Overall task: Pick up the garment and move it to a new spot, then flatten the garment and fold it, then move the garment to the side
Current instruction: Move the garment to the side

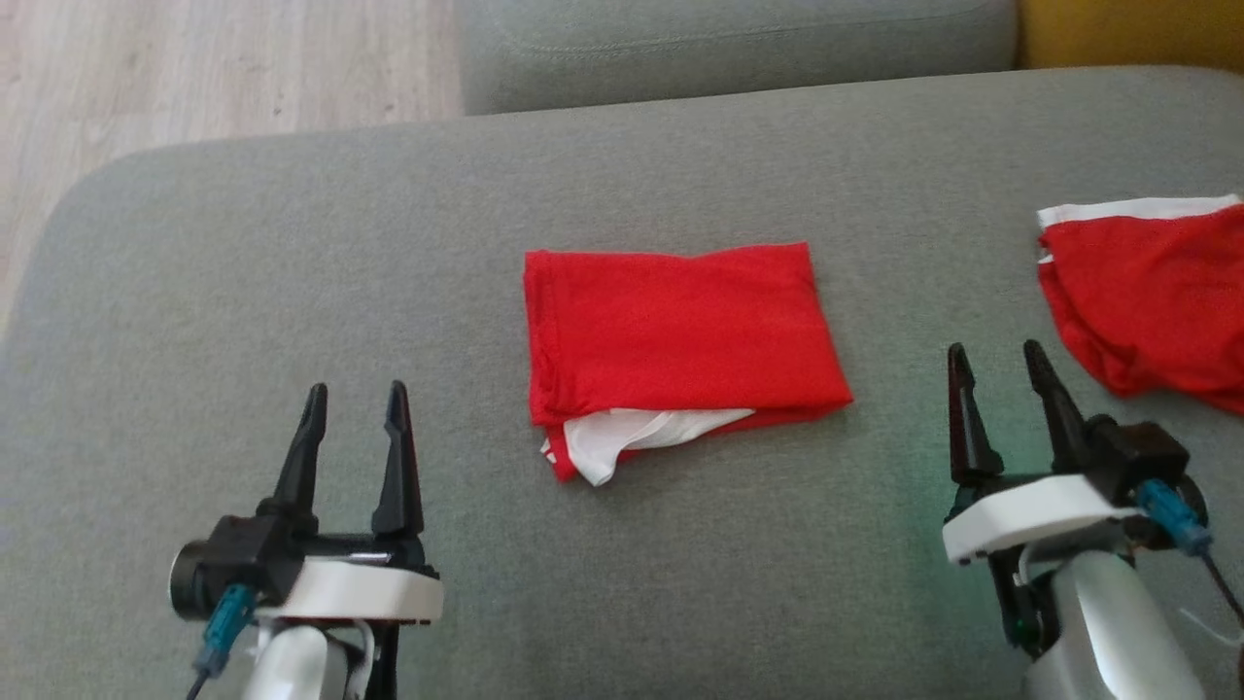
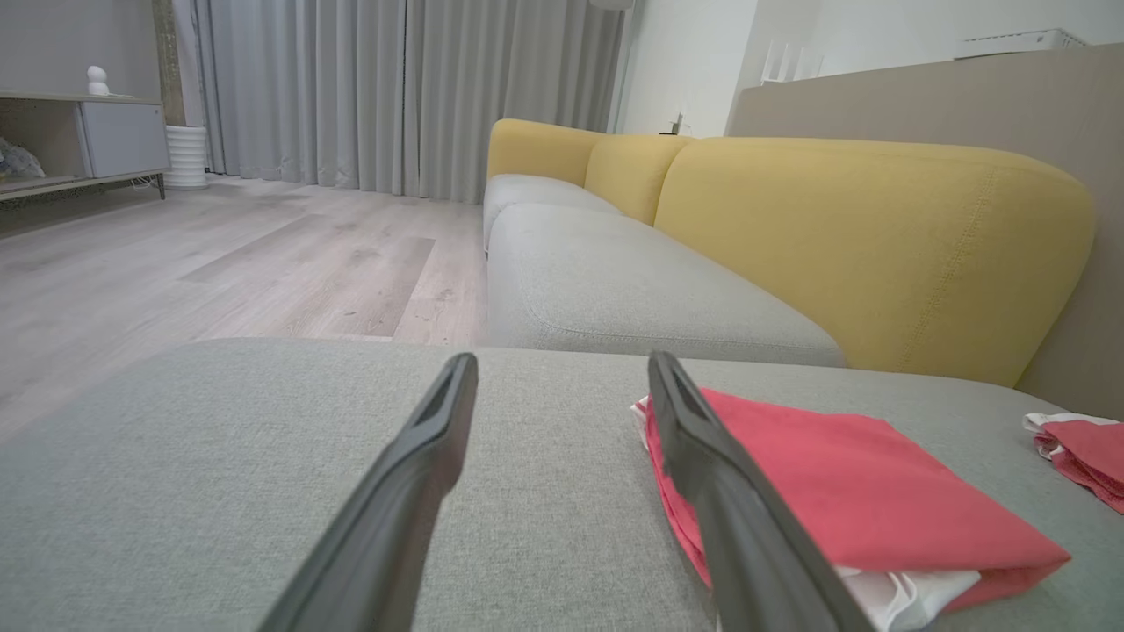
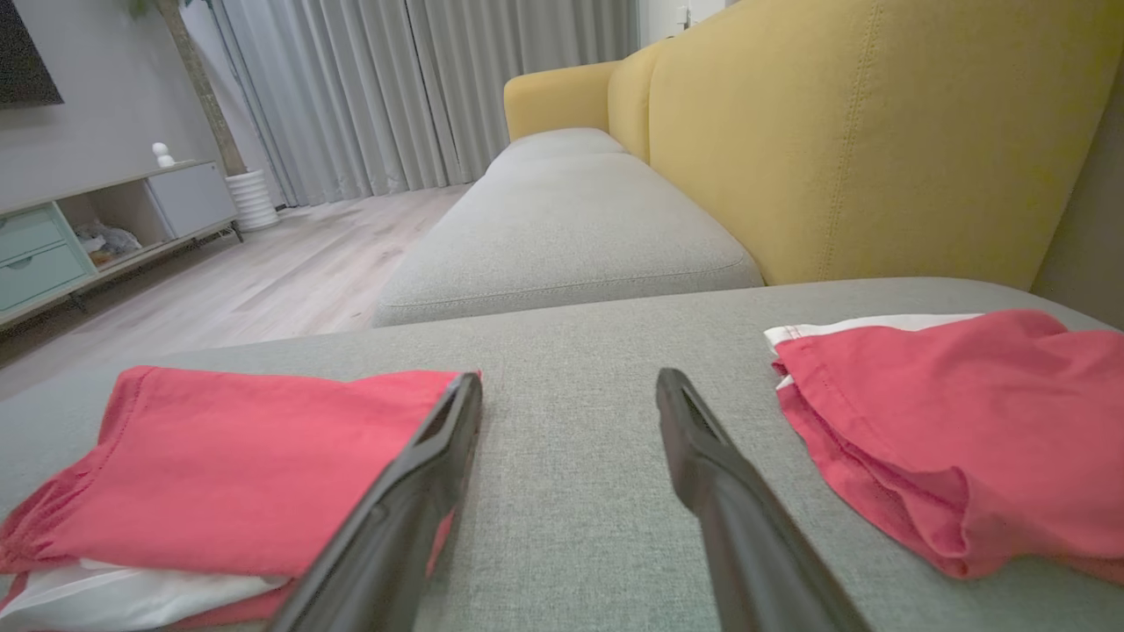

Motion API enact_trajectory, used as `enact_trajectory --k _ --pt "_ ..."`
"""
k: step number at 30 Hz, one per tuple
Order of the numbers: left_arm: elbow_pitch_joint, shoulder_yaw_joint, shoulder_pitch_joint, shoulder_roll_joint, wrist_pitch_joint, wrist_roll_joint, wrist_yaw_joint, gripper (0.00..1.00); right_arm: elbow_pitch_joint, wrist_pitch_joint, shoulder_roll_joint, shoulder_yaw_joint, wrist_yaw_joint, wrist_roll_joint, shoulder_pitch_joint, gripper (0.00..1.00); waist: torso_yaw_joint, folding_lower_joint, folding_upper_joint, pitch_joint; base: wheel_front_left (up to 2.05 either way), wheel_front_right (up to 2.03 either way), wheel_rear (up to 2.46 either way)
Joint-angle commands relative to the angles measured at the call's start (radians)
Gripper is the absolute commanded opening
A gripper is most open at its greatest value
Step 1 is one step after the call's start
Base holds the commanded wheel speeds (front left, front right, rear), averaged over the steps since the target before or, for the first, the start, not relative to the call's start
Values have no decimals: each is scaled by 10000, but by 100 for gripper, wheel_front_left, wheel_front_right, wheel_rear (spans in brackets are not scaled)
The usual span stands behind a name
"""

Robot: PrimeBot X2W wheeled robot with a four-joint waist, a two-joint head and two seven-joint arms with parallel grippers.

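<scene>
- This looks like a home, and the room is a living room.
- There is a long sofa (image 2: 615, 290) with soft grey seats and big yellow back cushions (image 2: 861, 246).
- Long grey curtains (image 2: 395, 88) hang down to the floor (image 2: 219, 263), which is made of pale wood boards.
- A low cabinet (image 3: 105, 219) stands by the wall, with drawers and a small white figure (image 3: 161, 154) on top.
- A white ribbed pot (image 3: 250, 197) stands next to it.
- A folded red garment (image 1: 680, 331) lies on a grey seat.

On the seat cushion (image 1: 292, 272): folded garment (image 1: 680, 331) at the middle, second garment (image 1: 1157, 292) well apart rightward; left gripper (image 1: 356, 389) nearer-left, right gripper (image 1: 995, 348) nearer, between both garments.
</scene>
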Motion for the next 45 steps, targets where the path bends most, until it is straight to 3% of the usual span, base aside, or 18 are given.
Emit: enact_trajectory --k 1,10,24,25,26,27,39,45 --pt "-329 227 -490 37 -93 -13 -12 100 -194 -108 -18 161 -9 9 -636 100 215 0 0 170 0 0 0" --pt "-300 -73 -1066 37 -93 -102 98 100 854 498 -18 486 -9 55 -1882 100 823 0 0 908 0 0 0" --pt "-118 -615 -1766 37 -93 -294 205 100 4649 1960 -18 815 -9 -69 -3894 100 1578 0 0 1714 0 0 0" --pt "-108 -616 -1772 37 -93 -298 212 100 4847 1978 -18 855 -9 -66 -3947 83 1584 0 0 1703 0 0 0" --pt "-98 -603 -1769 37 -93 -298 220 100 5024 1968 -18 859 -9 -163 -4007 28 1572 0 0 1677 0 0 0" --pt "-82 -586 -1751 37 -93 -270 225 100 5156 1887 -18 897 -9 -312 -4056 0 1547 0 0 1624 0 0 0" --pt "-195 -802 -1332 37 -93 -112 287 100 5037 432 -83 292 -9 -2315 -4072 0 427 0 0 540 0 0 0" --pt "-363 -886 -1265 37 -93 -108 370 100 4215 631 -1119 393 -9 -3278 -4109 0 -246 0 0 477 0 0 0"
